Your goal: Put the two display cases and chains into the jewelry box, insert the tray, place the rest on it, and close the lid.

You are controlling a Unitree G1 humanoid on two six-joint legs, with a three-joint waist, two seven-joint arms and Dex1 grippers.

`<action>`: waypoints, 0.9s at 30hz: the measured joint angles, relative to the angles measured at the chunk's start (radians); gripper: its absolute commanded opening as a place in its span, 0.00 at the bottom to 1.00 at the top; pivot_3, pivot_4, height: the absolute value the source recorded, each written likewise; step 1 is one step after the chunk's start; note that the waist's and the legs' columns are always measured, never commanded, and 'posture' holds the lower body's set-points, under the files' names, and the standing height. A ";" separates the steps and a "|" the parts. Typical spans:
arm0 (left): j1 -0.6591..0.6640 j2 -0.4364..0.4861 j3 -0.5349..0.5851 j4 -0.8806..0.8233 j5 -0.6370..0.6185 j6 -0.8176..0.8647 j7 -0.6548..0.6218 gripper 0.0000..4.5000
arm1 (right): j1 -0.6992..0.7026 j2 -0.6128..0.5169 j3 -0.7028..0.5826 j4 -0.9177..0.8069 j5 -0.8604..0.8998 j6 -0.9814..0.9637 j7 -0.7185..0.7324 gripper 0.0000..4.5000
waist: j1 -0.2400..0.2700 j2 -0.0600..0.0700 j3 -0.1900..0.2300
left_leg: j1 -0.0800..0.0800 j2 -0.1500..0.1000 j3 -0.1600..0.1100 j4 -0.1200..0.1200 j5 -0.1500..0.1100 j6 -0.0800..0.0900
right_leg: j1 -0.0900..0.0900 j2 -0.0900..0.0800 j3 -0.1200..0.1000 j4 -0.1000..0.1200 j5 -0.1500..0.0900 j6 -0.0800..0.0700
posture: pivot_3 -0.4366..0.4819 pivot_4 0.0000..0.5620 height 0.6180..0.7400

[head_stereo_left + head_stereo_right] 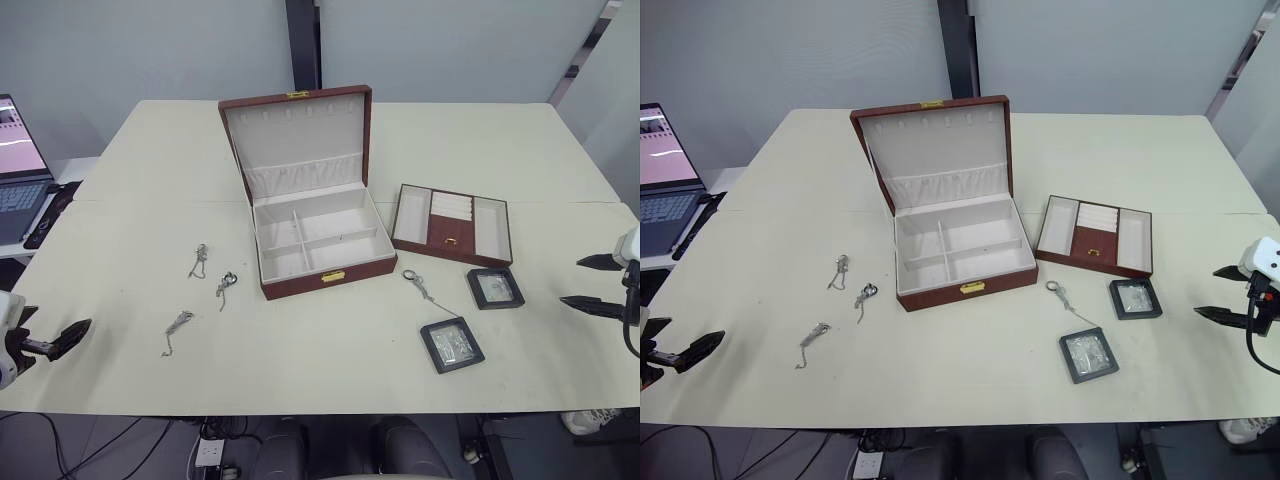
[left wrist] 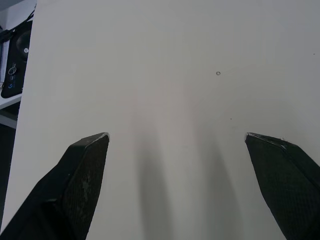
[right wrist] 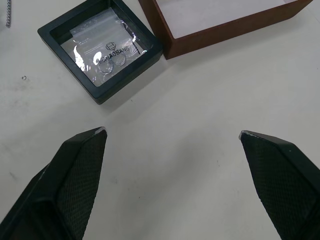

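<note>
The jewelry box [image 1: 330, 279] stands open at the table's middle, its lid [image 1: 300, 125] upright and its cream compartments bare. To its right lies the tray [image 1: 412, 215]. Two display cases lie in front of the tray, one [image 1: 495, 288] near it and one [image 1: 451, 344] closer to the front edge. A chain [image 1: 420, 286] lies between box and cases. Left of the box lie three chains [image 1: 199, 261], [image 1: 226, 285], [image 1: 177, 328]. My left gripper [image 2: 177, 136] is open over bare tabletop at the far left. At the far right my right gripper [image 1: 592, 283] is open, facing the nearer display case [image 3: 102, 47].
A laptop [image 1: 15, 180] and a black object [image 1: 45, 215] sit off the table's left end. The cream table [image 1: 330, 400] has its front edge close below the cases. Grey partition panels stand behind the table.
</note>
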 measured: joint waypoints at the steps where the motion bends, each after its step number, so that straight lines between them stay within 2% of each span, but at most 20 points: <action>1: 0.000 0.000 0.000 0.000 0.000 0.000 0.000 1.00 | 0.000 0.000 0.000 0.000 0.000 0.000 0.000 1.00 | 0.000 0.000 0.000 | 0.000 0.000 0.000 0.000 0.000 0.000 | 0.000 0.000 0.000 0.000 0.000 0.000 | 0.48 0.27 1.00; 12: 0.013 0.000 0.000 -0.032 -0.002 0.031 0.010 1.00 | 0.000 0.000 0.000 0.007 -0.017 -0.004 0.001 1.00 | 0.000 0.000 0.000 | 0.000 0.000 0.000 0.000 0.000 0.000 | 0.000 0.000 0.000 0.000 0.000 0.000 | 0.48 0.27 1.00; 27: 0.008 0.005 0.019 -0.028 -0.025 0.027 -0.057 1.00 | 0.006 0.003 0.000 0.022 -0.019 -0.032 -0.010 1.00 | 0.000 0.000 0.000 | 0.000 0.000 0.000 0.000 0.000 0.000 | 0.000 0.000 0.000 0.000 0.000 0.000 | 0.48 0.27 1.00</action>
